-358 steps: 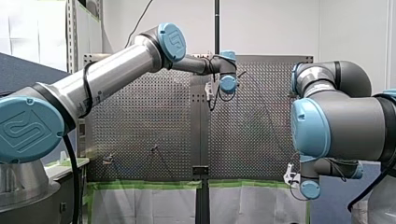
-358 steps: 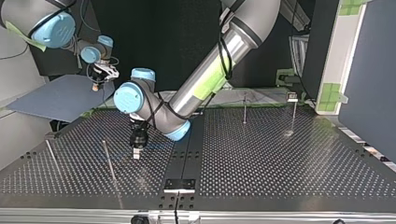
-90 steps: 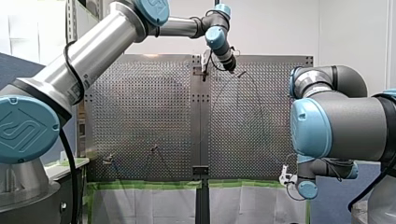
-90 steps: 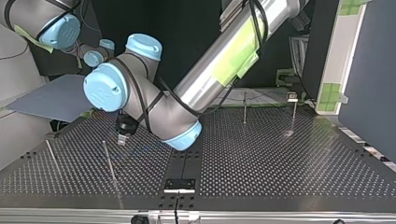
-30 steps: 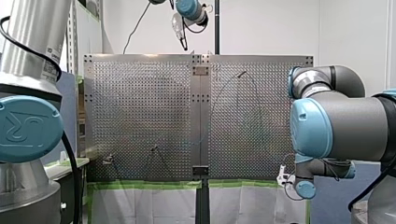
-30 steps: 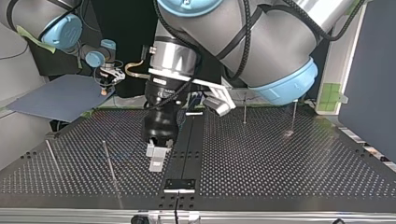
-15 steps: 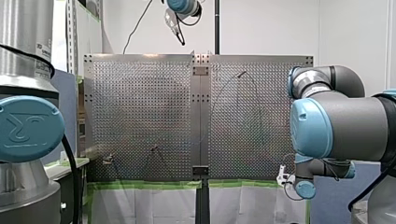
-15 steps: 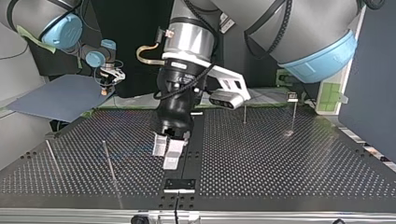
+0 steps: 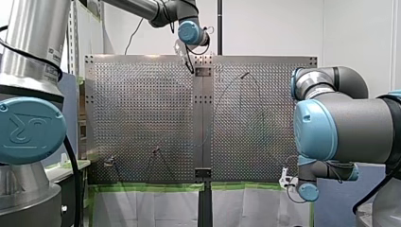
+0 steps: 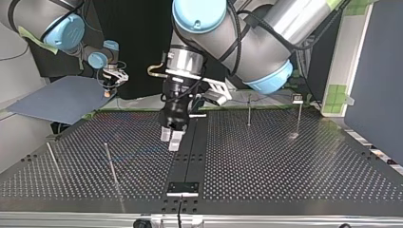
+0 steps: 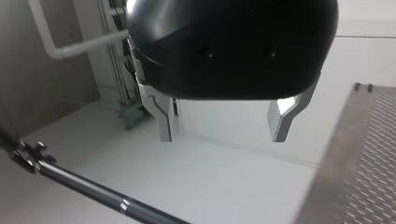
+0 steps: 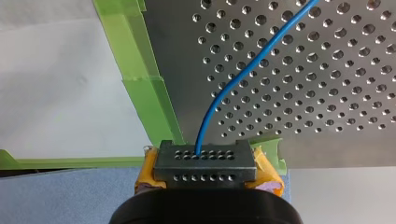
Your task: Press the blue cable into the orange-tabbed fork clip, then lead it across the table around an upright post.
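Perforated table [image 10: 285,161], four upright posts [image 10: 110,164], one blue cable [image 12: 243,74] in right gripper [image 12: 204,161]

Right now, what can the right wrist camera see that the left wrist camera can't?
Only the right wrist view shows the blue cable, curving over the holes from my right claw, which is shut on it, plus green tape at the table's edge. Only the left wrist view shows my left claw, open and empty, and a dark rod beyond it. Both show the perforated table.
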### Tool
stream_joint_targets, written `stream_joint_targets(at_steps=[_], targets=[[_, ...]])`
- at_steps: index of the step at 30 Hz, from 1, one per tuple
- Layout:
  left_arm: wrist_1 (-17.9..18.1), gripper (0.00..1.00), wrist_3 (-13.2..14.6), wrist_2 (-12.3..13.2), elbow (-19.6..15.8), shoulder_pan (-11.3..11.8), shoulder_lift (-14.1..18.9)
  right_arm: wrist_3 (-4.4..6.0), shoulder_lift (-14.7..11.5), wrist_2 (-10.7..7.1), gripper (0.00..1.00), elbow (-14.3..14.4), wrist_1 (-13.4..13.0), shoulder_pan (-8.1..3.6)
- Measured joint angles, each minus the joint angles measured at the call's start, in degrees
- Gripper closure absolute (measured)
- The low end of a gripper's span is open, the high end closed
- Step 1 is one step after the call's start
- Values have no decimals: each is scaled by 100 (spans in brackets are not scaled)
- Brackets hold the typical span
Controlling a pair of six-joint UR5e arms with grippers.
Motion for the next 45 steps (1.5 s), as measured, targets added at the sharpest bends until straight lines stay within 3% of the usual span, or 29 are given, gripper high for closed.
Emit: stream_joint_targets(at_steps=[8,14,21,31,45], targets=[[427,1,-8,-356,-424,87,-424,-10,0,-9,100,1,-3,13],[745,1,86,-464,-744,190,-696,-9,-4,-26,100,-2,-8,15],[1108,1,178,-397,-1107,260,-745,35,-13,-58,100,-46,1,-13],[1564,1,250,-293,-1563,225,-747,260,-22,-56,100,-76,-11,-69],[2253,1,125,-296,-2251,429,-747,278,-21,-77,100,-95,-17,-48]])
